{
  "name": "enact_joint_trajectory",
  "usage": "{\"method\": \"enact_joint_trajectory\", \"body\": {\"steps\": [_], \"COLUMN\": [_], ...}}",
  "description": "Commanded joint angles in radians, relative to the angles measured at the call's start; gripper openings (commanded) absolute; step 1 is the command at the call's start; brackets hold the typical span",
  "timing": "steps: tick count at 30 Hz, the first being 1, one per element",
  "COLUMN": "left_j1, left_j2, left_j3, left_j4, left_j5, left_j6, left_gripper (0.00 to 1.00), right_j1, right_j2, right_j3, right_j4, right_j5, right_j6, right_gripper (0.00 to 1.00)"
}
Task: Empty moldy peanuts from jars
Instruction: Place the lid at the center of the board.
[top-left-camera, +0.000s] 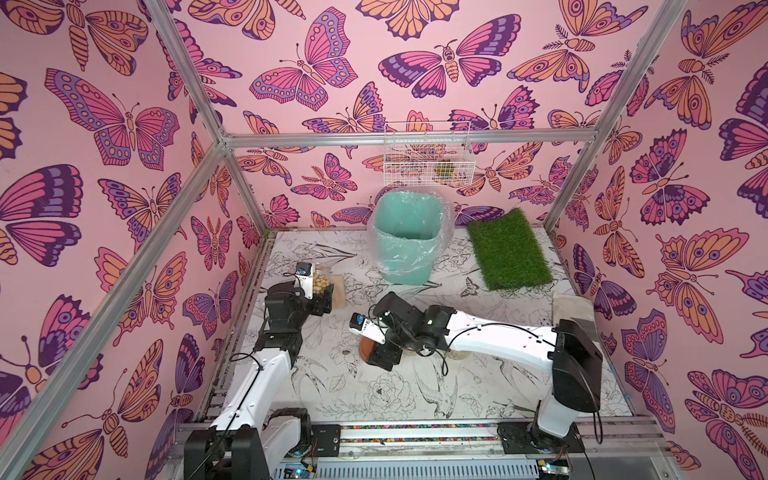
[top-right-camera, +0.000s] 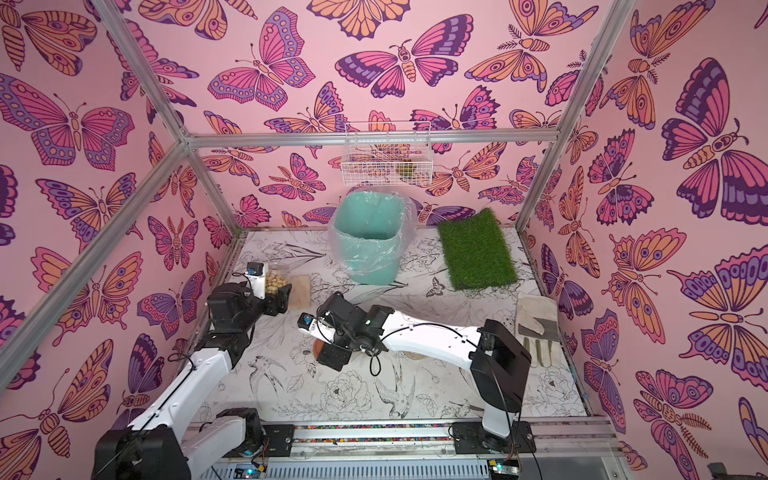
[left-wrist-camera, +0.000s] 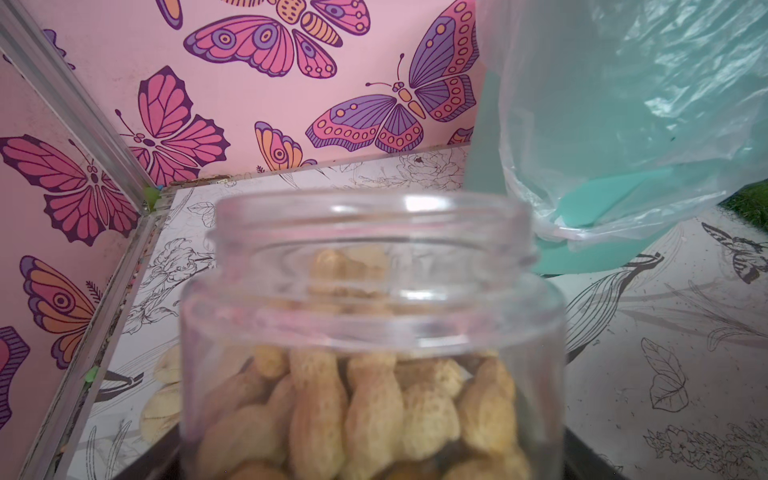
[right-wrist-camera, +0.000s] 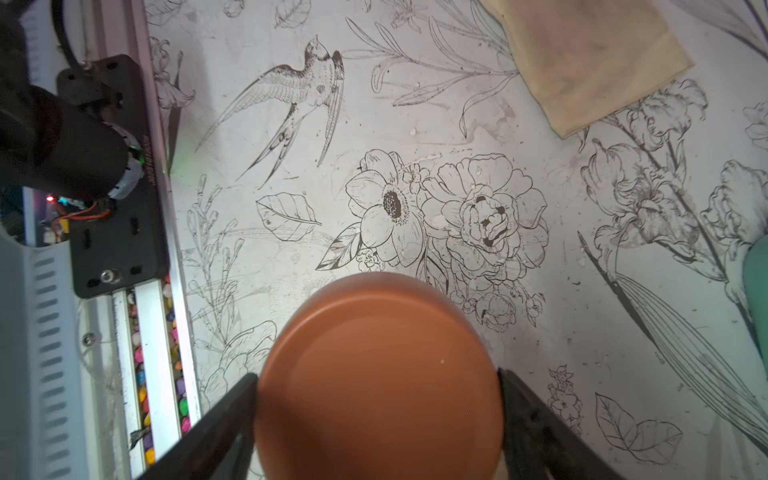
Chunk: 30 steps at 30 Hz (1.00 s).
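As the left end effector (top-left-camera: 324, 301) gripped the open jar (left-wrist-camera: 374, 232) of moldy peanuts (left-wrist-camera: 374, 407) near the bin (top-left-camera: 405, 266), and the right end effector (right-wrist-camera: 376, 419) the brown lid (right-wrist-camera: 374, 345), tipping was best delayed until above it.

Walls (top-left-camera: 104, 124) are pink with butterflies; bin (top-left-camera: 405, 257) mint-green, lid (right-wrist-camera: 378, 374) brown, peanuts (left-wrist-camera: 374, 407) beige, jar (left-wrist-camera: 374, 245) clear.

A mint-green plastic-lined bin (top-left-camera: 407, 266) is set beside a green artificial-grass mat (top-left-camera: 509, 249); a white wire basket (top-left-camera: 428, 166) is hung above.
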Motion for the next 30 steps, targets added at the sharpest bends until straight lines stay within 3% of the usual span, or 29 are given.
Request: {"method": "enact_joint_trajectory", "body": {"steps": [1,9,18,23,30], "left_j1": [0.008,0.009,0.011,0.012,0.013], "left_j2": [-0.031,-0.04,-0.043,-0.04,-0.042], "left_j3": [-0.008,-0.018,-0.039,-0.038,-0.038], "left_j4": [0.11,0.107,0.119,0.123,0.121], "left_j5": [-0.001,-0.009,-0.013,-0.012,-0.009], "left_j6": [-0.01,0.004,-0.005,-0.005,0.0], "left_gripper": [0.0,0.0,0.0,0.0,0.0], "right_j1": [0.005,0.009,0.009,0.009,0.009], "right_j2": [0.053,0.193,0.303,0.333,0.358], "right_j3": [0.067,0.136,0.218,0.223,0.237], "right_j4": [0.001,-0.009,-0.066,-0.074,-0.097], "right_j5": [0.063,0.091,0.16,0.166,0.181], "right_j6": [0.062,0.092,0.117,0.134,0.162], "right_gripper": [0.0,0.01,0.12,0.34,0.49]}}
